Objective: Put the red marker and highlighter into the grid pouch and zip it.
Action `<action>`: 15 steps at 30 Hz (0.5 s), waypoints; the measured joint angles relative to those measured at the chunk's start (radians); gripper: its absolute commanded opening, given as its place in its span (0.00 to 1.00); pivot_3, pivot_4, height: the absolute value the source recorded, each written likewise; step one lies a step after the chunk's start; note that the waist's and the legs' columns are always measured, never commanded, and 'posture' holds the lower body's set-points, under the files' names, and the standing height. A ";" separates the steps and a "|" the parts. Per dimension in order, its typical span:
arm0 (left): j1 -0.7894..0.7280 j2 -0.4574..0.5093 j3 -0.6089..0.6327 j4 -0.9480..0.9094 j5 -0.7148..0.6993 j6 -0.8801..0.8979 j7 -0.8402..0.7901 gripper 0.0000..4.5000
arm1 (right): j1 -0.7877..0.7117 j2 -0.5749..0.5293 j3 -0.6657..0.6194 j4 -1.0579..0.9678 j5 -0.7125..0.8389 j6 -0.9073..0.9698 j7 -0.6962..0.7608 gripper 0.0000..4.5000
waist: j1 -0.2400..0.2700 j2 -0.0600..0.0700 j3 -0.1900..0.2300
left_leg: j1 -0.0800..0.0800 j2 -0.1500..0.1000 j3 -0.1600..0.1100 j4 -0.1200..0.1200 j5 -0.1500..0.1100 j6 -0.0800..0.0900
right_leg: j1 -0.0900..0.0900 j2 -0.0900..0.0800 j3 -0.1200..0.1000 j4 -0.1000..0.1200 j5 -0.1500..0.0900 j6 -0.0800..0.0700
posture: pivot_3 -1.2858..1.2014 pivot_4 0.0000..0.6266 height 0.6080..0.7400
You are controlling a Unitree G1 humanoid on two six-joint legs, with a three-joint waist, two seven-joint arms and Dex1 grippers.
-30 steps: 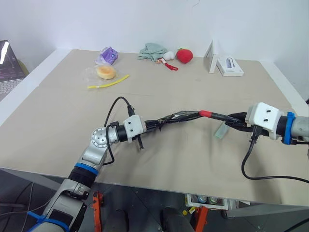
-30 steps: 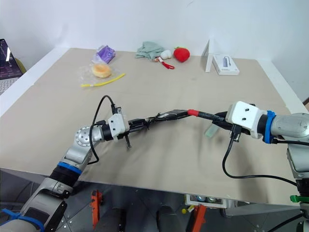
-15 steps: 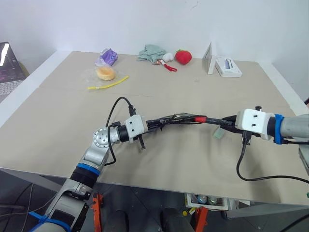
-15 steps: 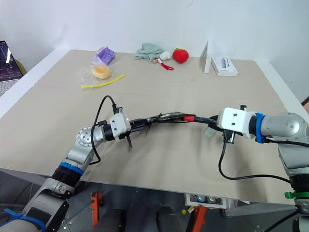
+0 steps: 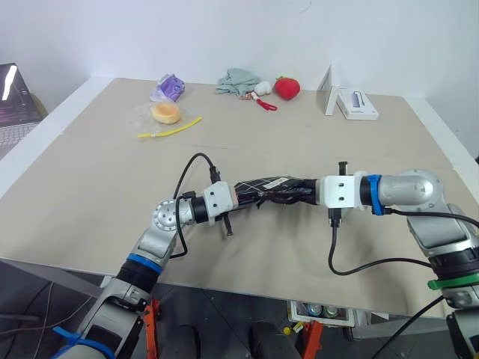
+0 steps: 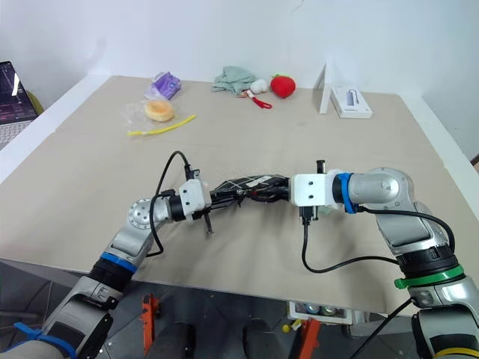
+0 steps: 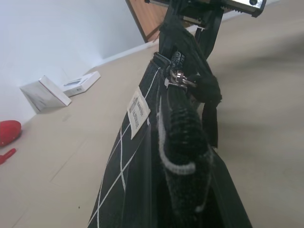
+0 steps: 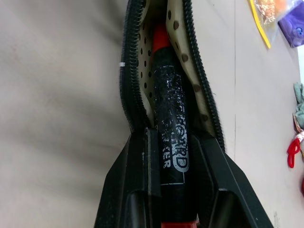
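grid pouch (image 5: 271, 184): we find it held off the counter (image 5: 97, 179) near the middle of the near half, between the two arms, its zipper mouth open toward the right. the white label (image 7: 138, 107) shows on its side.

left end effector (image 5: 241, 196): fingers pressed together on the left end of the grid pouch, pointing level toward the right.

right end effector (image 8: 173, 178): fingers pinching the red marker (image 8: 168, 142) by its black barrel; the marker's red far end sits inside the open mouth of the pouch, against the dotted cream lining, while the rear part stays between the fingers outside it.

highlighter (image 6: 326, 211): we can make out only a pale sliver just behind the right wrist, on the counter.

far side of the counter, left to right: purple packet (image 5: 169, 87), bagged bun (image 5: 165, 112) with a yellow stick (image 5: 169, 129) beside it, green cloth (image 5: 238, 79), strawberry plush (image 5: 286, 87), white box (image 5: 356, 105).

laptop (image 5: 16, 93): at the far left edge.
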 measured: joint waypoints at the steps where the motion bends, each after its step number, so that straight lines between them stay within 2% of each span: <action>1: 0.000 0.000 -0.001 0.000 0.002 0.001 -0.001 0.00 | 0.000 0.004 0.004 0.000 -0.004 0.000 0.000 0.12 | 0.000 0.000 0.000 | 0.000 0.000 0.000 0.000 0.000 0.000 | 0.000 0.000 0.000 0.000 0.000 0.000 | 0.52 0.24 0.92; 10: 0.003 0.001 -0.001 -0.003 -0.006 0.024 -0.010 0.00 | 0.003 0.004 0.002 -0.024 -0.017 -0.006 -0.007 0.12 | 0.000 0.000 0.000 | 0.000 0.000 0.000 0.000 0.000 0.000 | 0.000 0.000 0.000 0.000 0.000 0.000 | 0.52 0.24 0.92; 15: 0.005 0.003 0.000 -0.007 -0.013 0.032 -0.019 0.00 | 0.013 -0.050 0.000 -0.079 -0.016 -0.007 0.018 0.12 | 0.000 0.000 0.000 | 0.000 0.000 0.000 0.000 0.000 0.000 | 0.000 0.000 0.000 0.000 0.000 0.000 | 0.52 0.24 0.92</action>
